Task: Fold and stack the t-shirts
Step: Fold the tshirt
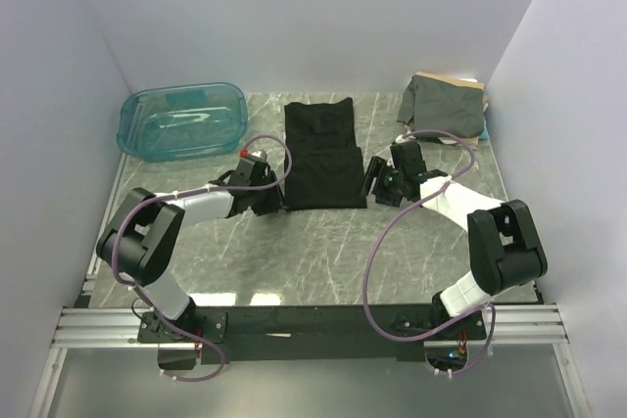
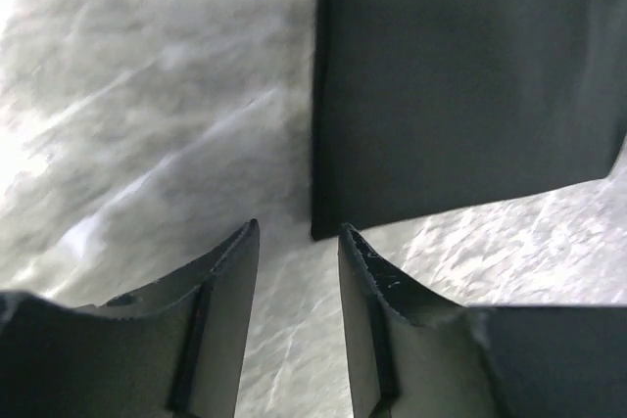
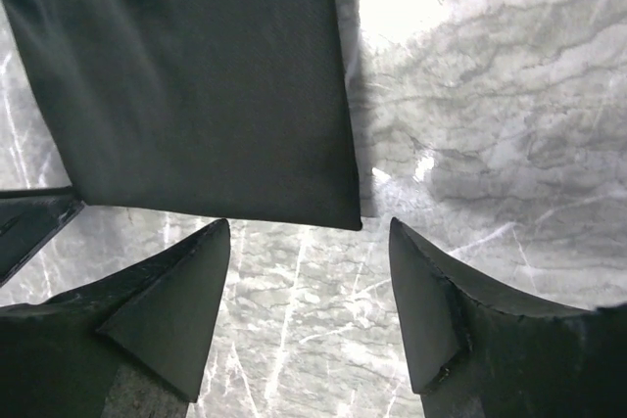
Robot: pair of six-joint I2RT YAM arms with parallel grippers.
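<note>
My left gripper (image 2: 297, 234) low over table (image 1: 323, 252), fingers partly spread, nothing between, just short of black shirt (image 1: 321, 154) near-left corner. Right gripper (image 3: 309, 230) spread wide at near-right corner. Both arms stretched forward, flanking shirt lying flat mid-table. Grey-green shirt (image 1: 443, 105) far right.

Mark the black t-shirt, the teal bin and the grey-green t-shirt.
black t-shirt (image 1: 321, 159): top view, middle of the cloth.
teal bin (image 1: 179, 151): top view, near wall.
grey-green t-shirt (image 1: 441, 105): top view, its upper face, far right corner.
</note>
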